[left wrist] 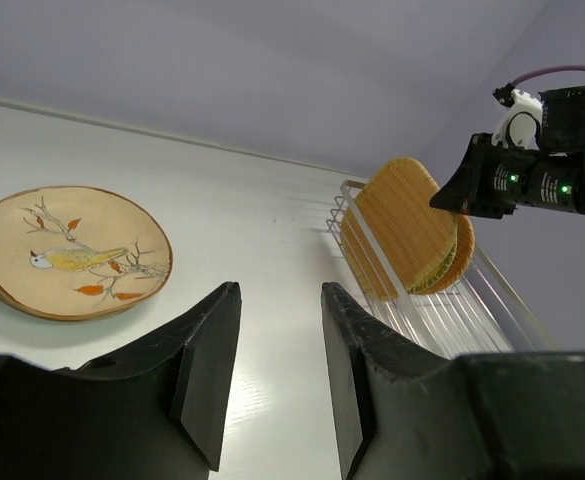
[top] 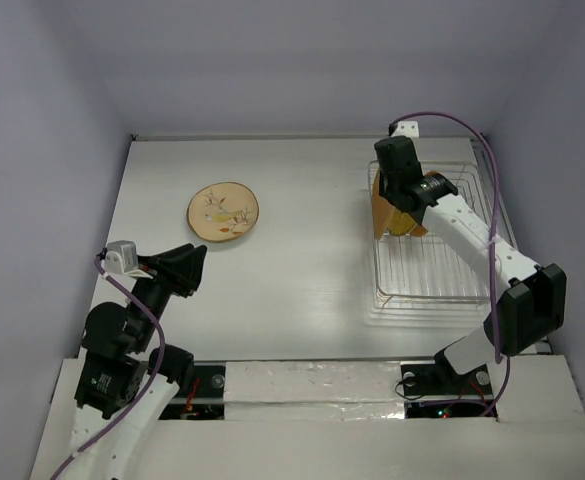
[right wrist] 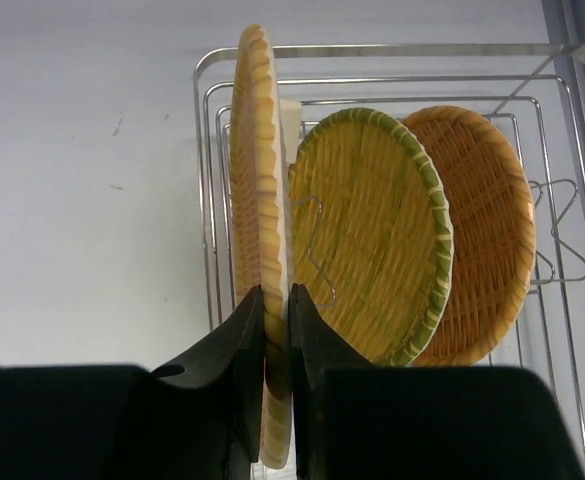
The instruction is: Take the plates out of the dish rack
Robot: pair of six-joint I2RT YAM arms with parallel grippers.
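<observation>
Right gripper (right wrist: 276, 300) was clamped on rim of tan woven plate (right wrist: 257, 150), upright in wire dish rack (right wrist: 402, 47); left gripper (left wrist: 277, 345) sat open, idle. Should lift straight up w/o twisting, clearing bars.

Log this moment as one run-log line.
right gripper: shut on tan woven plate in dish rack | left gripper: open | floral plate: on table | green-rimmed plate, orange plate: in rack

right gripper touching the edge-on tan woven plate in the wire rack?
Touching. Right wrist view: right gripper fingers pinch the tan woven plate by its rim, no gap.
</observation>
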